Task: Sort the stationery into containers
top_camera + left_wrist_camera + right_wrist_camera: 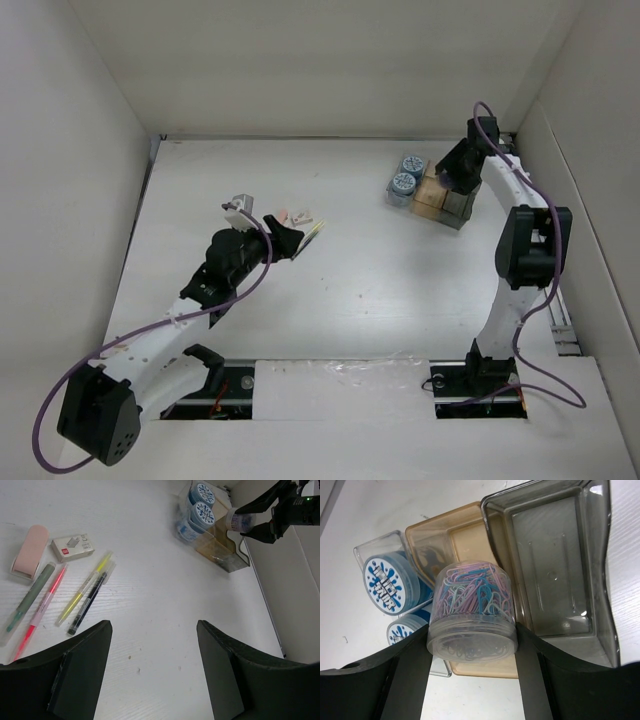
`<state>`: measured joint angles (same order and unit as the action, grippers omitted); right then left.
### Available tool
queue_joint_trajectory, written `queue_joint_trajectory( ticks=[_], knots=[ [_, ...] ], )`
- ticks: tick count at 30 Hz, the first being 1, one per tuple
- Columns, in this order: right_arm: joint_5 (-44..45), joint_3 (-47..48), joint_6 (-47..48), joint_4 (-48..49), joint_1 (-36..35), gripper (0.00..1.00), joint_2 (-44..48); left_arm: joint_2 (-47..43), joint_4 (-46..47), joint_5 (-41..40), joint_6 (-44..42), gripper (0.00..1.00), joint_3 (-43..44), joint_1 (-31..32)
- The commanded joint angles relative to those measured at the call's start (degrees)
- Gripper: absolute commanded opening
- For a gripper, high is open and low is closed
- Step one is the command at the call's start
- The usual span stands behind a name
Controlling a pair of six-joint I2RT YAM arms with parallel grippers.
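Item: my right gripper (472, 647) pinching clear paper-clip tub (472, 600) over tan container (452, 535), left gripper (152, 645) spread, empty; risk I judge: off-centre release catches the wall, tub tips.

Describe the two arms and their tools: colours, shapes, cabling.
The left arm and the right arm look alike, with white links joined by boxy black joint housings. A purple cable runs along the left one and a second purple cable along the right. The left tool and the right tool each have two broad matt black fingers.
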<state>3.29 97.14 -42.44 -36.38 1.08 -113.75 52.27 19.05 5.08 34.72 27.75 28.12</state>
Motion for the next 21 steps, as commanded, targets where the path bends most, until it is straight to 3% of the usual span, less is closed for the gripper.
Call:
queue_joint_trajectory(
  ticks=[1, 3, 11, 15, 21],
  knots=[
    [-4.16, 3.4, -0.46, 2.37, 1.28, 0.61, -0.06, 0.11, 2.75, -0.16, -0.97, 0.66, 0.38, 0.18],
    [-4.95, 3.4, -0.98, 2.37, 1.29, 0.64, -0.59, 0.72, 3.36, -0.16, -0.97, 0.66, 0.99, 0.18],
    [-12.07, 2.35, -0.98, 4.74, 1.91, 0.61, -1.65, 1.78, 3.89, 0.37, -0.97, 0.66, 0.99, 0.18],
    [-10.94, 0.25, -1.59, 7.19, 1.91, 0.6, 1.78, 1.78, 3.89, 0.37, -0.97, 0.66, 0.99, 0.18],
    [-9.62, 2.96, -1.6, 5.0, 1.38, 0.6, -1.46, 2.4, 3.89, 0.37, -0.44, 0.66, 0.99, 0.18]
  ],
)
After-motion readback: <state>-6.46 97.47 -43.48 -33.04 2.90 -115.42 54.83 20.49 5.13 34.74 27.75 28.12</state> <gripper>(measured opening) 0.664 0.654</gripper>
